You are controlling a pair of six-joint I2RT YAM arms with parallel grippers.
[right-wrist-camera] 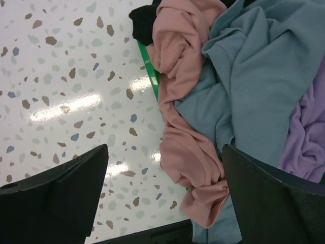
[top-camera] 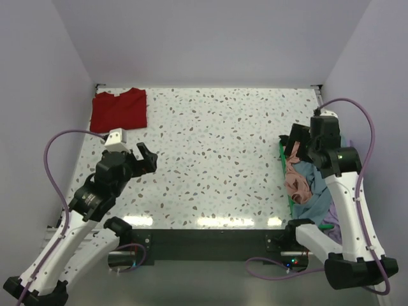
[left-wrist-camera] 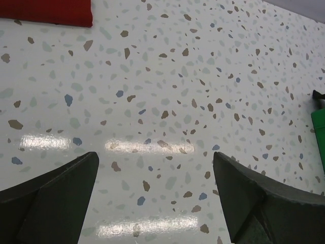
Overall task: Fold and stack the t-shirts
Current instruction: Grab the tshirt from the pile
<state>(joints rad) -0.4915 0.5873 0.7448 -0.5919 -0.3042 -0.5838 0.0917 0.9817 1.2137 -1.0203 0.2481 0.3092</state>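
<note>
A folded red t-shirt lies flat at the table's far left corner. At the right edge, a heap of crumpled t-shirts fills a green bin: a salmon-pink one hangs over the rim, with a slate-blue one and a lavender one beside it. My right gripper hovers open above the pink shirt, holding nothing. My left gripper is open over bare tabletop, below and to the right of the red shirt.
The green bin's rim runs along the right side of the speckled table. A black cloth lies at the bin's far end. Lilac walls close in the back and both sides.
</note>
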